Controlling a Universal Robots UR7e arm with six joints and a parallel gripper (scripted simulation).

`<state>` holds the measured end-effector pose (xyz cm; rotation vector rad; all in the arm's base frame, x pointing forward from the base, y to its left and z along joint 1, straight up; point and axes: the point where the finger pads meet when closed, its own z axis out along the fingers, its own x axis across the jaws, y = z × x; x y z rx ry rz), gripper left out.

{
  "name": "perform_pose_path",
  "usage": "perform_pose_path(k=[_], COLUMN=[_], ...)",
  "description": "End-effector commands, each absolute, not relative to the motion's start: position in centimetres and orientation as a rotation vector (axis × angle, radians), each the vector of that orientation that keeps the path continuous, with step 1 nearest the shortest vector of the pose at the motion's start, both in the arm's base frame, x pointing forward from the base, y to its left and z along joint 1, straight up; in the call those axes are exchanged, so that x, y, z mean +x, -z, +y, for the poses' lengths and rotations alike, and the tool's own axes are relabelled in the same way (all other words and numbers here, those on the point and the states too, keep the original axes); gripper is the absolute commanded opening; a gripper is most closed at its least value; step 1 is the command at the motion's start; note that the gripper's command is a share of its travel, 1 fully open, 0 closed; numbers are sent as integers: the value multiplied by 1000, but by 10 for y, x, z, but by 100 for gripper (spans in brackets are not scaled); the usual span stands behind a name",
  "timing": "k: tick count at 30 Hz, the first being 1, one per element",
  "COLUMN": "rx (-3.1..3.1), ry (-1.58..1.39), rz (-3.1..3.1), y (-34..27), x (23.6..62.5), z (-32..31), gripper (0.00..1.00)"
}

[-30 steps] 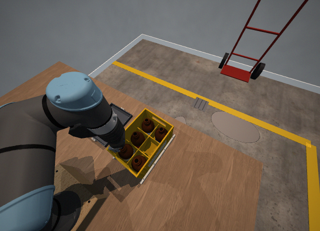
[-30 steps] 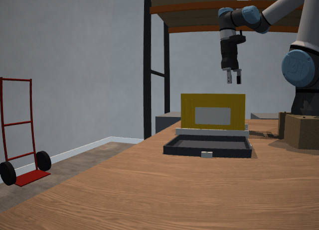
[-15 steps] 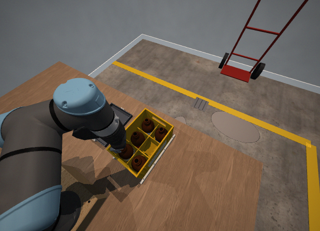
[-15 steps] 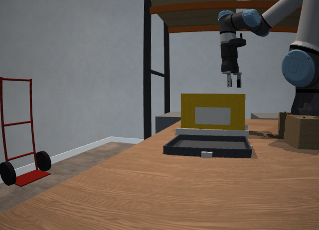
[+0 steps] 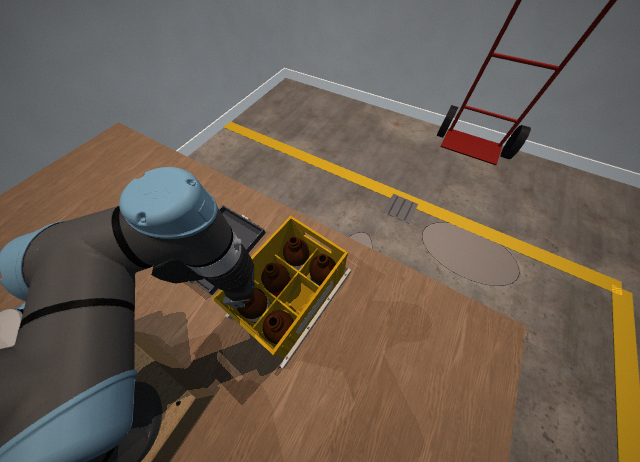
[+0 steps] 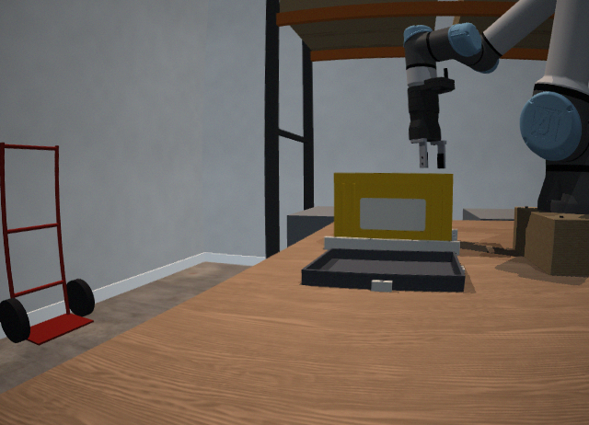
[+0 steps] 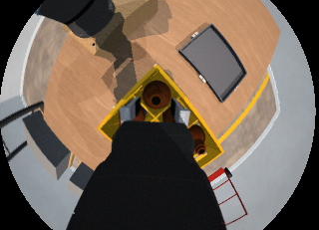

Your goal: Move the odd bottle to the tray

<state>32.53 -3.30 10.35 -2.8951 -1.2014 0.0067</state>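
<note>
The yellow crate (image 5: 336,275) (image 6: 347,221) (image 7: 214,151) stands on the table. Five brown bottles stand in it: one at the back (image 5: 295,252), one at the right (image 5: 323,269), one in the middle (image 5: 276,278), one partly behind the gripper (image 5: 254,307) (image 7: 157,91) and one at the front (image 5: 278,328). One compartment (image 5: 301,295) is empty. I cannot tell any neck difference by eye. My gripper (image 5: 241,301) (image 6: 432,166) (image 7: 156,104) is open and empty, pointing down, with its fingertips above the crate's rim. The dark tray (image 6: 338,281) (image 7: 219,66) is empty and partly hidden by the arm in the top view.
Low white strips (image 5: 315,317) (image 6: 392,244) lie along the crate's sides. The tray has a low raised rim and lies close beside the crate. A wooden block (image 6: 566,242) (image 7: 130,18) stands at the robot's base. A red hand truck (image 5: 470,146) (image 6: 59,327) stands on the floor beyond the table.
</note>
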Motion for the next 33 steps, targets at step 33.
perform_pose_path(k=[33], rx=[-2896], ry=[-5], rz=[-1202], y=[-97], x=[326], z=[-33], gripper=[100])
